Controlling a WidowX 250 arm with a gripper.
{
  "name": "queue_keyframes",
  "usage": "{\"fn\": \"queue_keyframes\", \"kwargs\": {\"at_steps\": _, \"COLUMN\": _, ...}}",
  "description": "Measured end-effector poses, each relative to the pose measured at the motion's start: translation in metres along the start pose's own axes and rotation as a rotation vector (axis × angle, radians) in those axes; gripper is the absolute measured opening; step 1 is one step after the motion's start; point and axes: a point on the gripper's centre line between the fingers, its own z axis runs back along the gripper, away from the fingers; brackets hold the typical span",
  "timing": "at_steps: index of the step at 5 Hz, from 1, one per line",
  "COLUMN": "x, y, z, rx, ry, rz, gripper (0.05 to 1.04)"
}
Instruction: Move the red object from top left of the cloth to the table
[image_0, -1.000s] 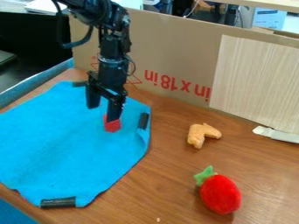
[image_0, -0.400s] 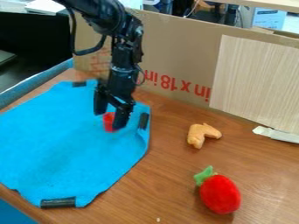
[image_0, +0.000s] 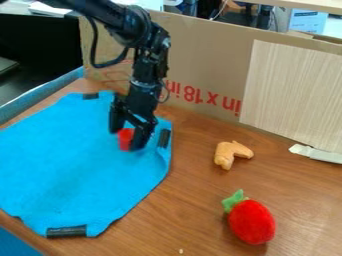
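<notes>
Red object (image_0: 124, 140), small, blocky, on blue cloth (image_0: 73, 165)

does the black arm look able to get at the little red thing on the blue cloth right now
Probably yes: the open pincer is right down at the little red thing, and no other object seems to be in its way.

Red upside-down print (image_0: 202, 97) on cardboard panel (image_0: 200, 60): "in x 18 in". Blue-white box (image_0: 308, 21) behind: print illegible.

Fuzzy blue cloth (image_0: 73, 165); smooth wood-grain table (image_0: 187, 210); seemingly plush strawberry (image_0: 252, 222).
</notes>
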Motion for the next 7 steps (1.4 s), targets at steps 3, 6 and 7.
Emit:
{"fn": "queue_keyframes", "kwargs": {"at_steps": 3, "x": -0.007, "y": 0.001, "z": 0.012, "rx": 0.021, "ry": -0.041, "rz": 0.016, "gripper": 0.623}}
{"fn": "queue_keyframes", "kwargs": {"at_steps": 6, "x": -0.027, "y": -0.039, "z": 0.053, "rx": 0.041, "ry": -0.033, "rz": -0.021, "gripper": 0.623}}
{"fn": "queue_keyframes", "kwargs": {"at_steps": 7, "x": -0.03, "y": -0.058, "z": 0.046, "rx": 0.054, "ry": -0.008, "rz": -0.055, "gripper": 0.623}}
